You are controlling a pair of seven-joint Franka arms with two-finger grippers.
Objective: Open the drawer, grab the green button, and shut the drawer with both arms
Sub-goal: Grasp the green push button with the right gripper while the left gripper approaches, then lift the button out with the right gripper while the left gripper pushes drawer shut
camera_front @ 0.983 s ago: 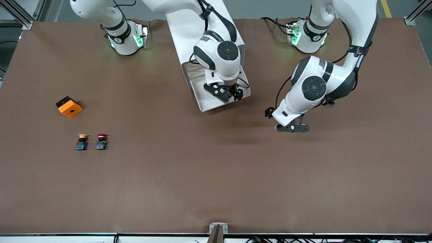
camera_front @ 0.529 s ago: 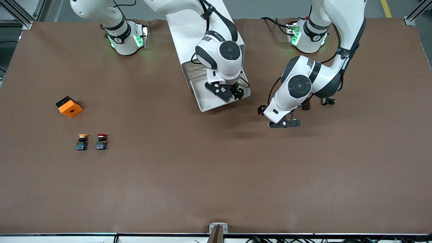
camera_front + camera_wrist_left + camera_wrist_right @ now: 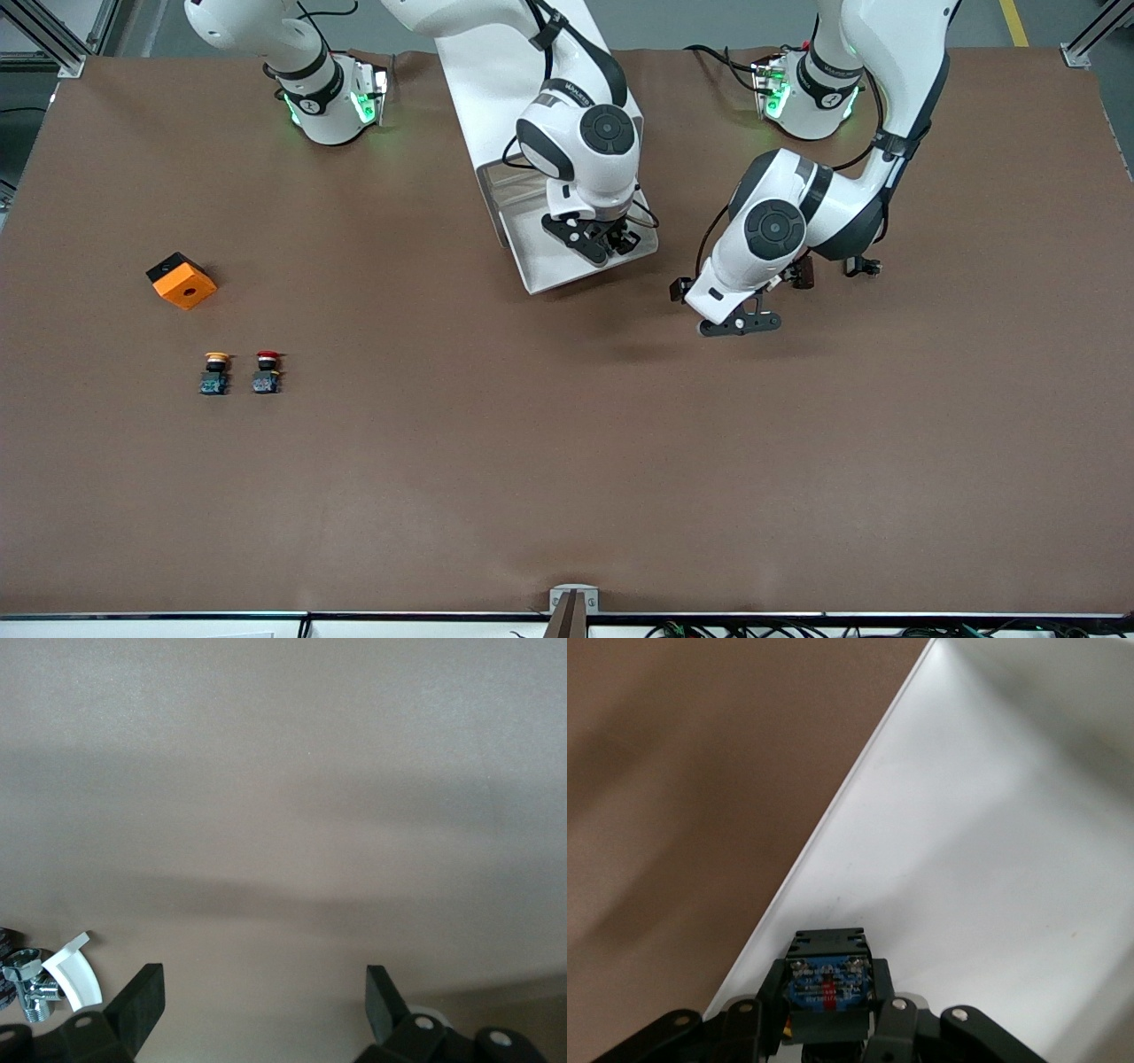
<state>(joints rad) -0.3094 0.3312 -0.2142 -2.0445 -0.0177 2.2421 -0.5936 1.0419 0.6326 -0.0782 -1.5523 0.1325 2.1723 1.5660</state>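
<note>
The white cabinet (image 3: pixel 496 80) stands mid-table near the arm bases, its drawer (image 3: pixel 542 266) pulled out toward the front camera. My right gripper (image 3: pixel 605 248) is down inside the drawer, shut on the button (image 3: pixel 830 981). In the right wrist view the button's black-and-blue body sits between the fingers (image 3: pixel 766 1014), over the drawer's white floor (image 3: pixel 992 859); its cap is hidden. My left gripper (image 3: pixel 740 325) hangs open over bare table beside the drawer, toward the left arm's end. In the left wrist view the left gripper (image 3: pixel 264 1001) has only tabletop between its fingertips.
An orange block (image 3: pixel 182 280) lies toward the right arm's end of the table. Nearer the front camera than it stand a yellow-capped button (image 3: pixel 214 373) and a red-capped button (image 3: pixel 267 372). A small metal fitting (image 3: pixel 27 979) shows at the left wrist view's edge.
My right gripper has shut on the button in the drawer. The left arm has swung in toward the drawer's side, its gripper still open.
</note>
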